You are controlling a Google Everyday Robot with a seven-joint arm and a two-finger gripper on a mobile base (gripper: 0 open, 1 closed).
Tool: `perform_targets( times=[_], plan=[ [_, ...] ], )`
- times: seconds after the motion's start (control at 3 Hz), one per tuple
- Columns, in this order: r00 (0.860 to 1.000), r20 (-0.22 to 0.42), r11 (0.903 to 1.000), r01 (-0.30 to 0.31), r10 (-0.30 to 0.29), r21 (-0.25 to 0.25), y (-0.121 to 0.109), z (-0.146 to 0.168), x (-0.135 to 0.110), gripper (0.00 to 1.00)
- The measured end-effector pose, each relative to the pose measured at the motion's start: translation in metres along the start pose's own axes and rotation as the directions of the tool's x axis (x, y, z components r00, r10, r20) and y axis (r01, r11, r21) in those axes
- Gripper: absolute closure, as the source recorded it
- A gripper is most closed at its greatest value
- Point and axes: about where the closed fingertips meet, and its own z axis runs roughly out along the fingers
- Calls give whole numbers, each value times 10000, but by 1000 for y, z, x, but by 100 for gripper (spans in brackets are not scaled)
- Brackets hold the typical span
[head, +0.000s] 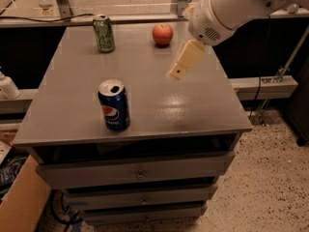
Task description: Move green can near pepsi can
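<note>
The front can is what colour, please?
The pepsi can is dark blue, camera view; gripper hovers over the table.

My hand [177, 70] hovers above the tabletop [154, 105], right of centre, my arm [241, 6] cut off at the top-right edge; lettering on the green can [104, 34] too small to read.

gray drawer cabinet [140, 167] | speckled floor [275, 187] | cardboard box [20, 204] lower left

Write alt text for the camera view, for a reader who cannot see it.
The robot's gripper hangs above the right side of a grey drawer cabinet. On top, a green can stands at the back left, a red apple to its right, and a pepsi can near the front, well apart from both.
</note>
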Motion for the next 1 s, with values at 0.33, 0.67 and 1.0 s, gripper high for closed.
perform_targets(
  times=[0.33, 0.67, 1.0],
  plan=[
    [9978, 515, 9991, -411, 412, -37, -5, 32, -11, 0],
    [9892, 1165, 9953, -929, 893, 259, -25, 67, -27, 0],
    [9744, 1788, 9880, -1468, 1361, 477, -49, 105, -41, 0]
  ],
)
